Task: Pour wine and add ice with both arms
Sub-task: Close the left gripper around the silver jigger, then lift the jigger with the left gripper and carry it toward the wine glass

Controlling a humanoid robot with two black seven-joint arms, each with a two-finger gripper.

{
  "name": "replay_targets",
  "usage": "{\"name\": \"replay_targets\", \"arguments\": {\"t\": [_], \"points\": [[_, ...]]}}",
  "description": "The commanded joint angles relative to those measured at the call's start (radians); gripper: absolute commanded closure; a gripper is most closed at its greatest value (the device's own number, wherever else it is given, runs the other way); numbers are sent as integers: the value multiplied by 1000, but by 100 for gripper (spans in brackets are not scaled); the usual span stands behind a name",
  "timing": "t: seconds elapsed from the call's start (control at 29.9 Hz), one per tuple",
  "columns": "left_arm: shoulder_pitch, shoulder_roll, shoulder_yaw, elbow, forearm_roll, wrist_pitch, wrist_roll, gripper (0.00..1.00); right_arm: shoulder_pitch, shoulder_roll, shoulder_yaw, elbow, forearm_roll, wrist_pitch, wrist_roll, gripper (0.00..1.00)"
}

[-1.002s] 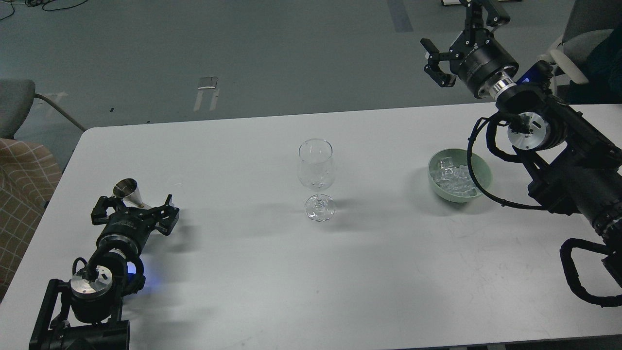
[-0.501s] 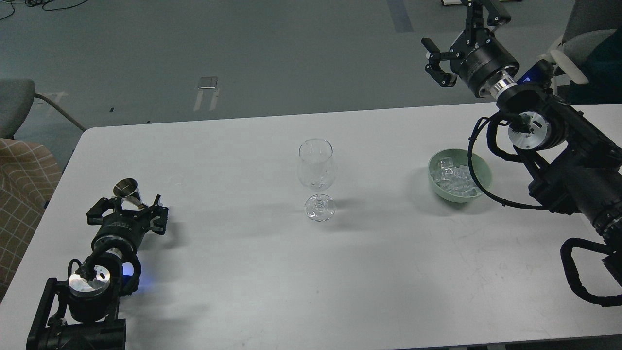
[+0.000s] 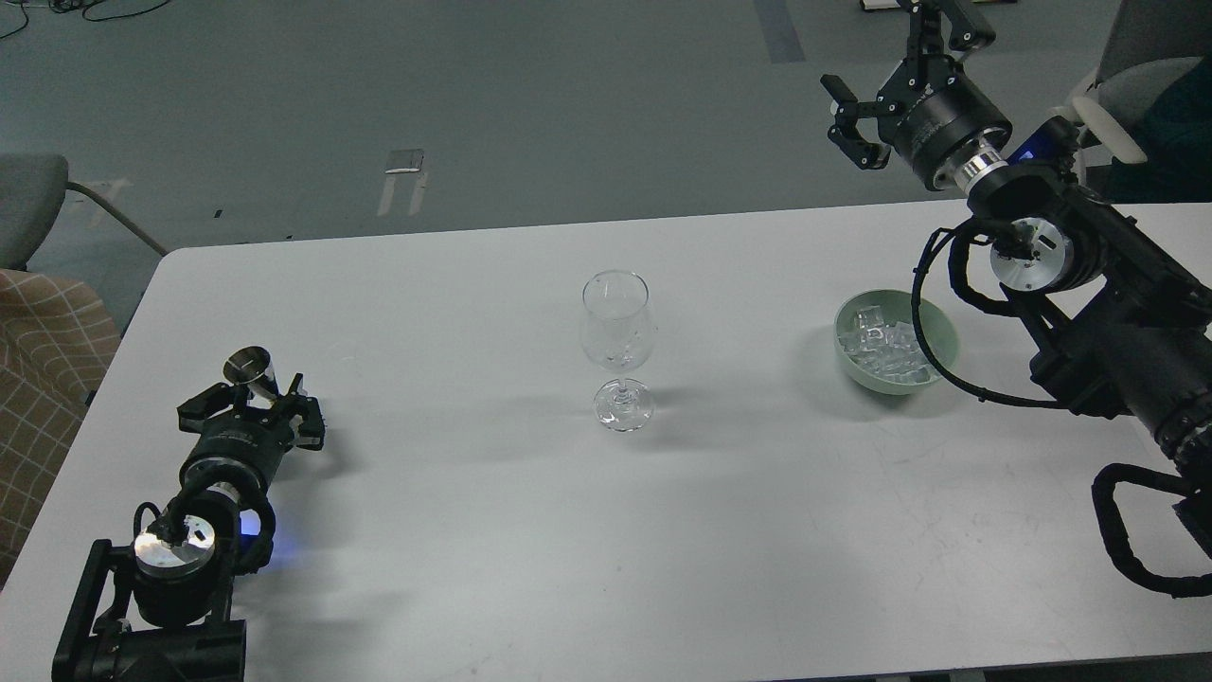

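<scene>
An empty clear stemmed wine glass (image 3: 616, 333) stands upright at the table's middle. A pale green bowl (image 3: 860, 375) to its right holds several clear ice cubes (image 3: 882, 343). A small shiny metal measuring cup (image 3: 248, 368) stands near the table's left edge. My left gripper (image 3: 252, 409) sits low at the cup with a finger on either side of its lower part, still apart; the cup's base is hidden behind it. My right gripper (image 3: 890, 90) is open and empty, raised high beyond the table's far edge, above and behind the bowl.
The white table (image 3: 606, 530) spans the view. A looped black cable (image 3: 923, 284) of my right arm hangs over the bowl's right rim. Chairs stand at the far left (image 3: 33, 204) and the far right (image 3: 1127, 85).
My left gripper's fingers have narrowed around the metal cup and its wrist has shifted slightly left. The right gripper has not moved. Glass and bowl are unmoved.
</scene>
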Motion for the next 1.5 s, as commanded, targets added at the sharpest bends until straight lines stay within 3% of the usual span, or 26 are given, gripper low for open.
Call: {"name": "replay_targets", "arguments": {"t": [0.0, 0.33, 0.74, 0.84, 1.47], "points": [[0, 0, -2, 0, -7, -1, -1, 61, 1, -1, 0, 0, 0, -1, 0, 0], [-2, -2, -2, -2, -7, -30, -1, 84, 3, 0, 0, 0, 0, -1, 0, 0], [-2, -8, -15, -14, -10, -57, -7, 93, 3, 0, 0, 0, 0, -5, 0, 0], [-3, -12, -13, -23, -31, -58, -7, 100, 3, -1, 0, 0, 0, -3, 0, 0], [-14, -31, 2, -181, -67, 6, 34, 100, 15, 19, -9, -26, -2, -14, 0, 0]]}}
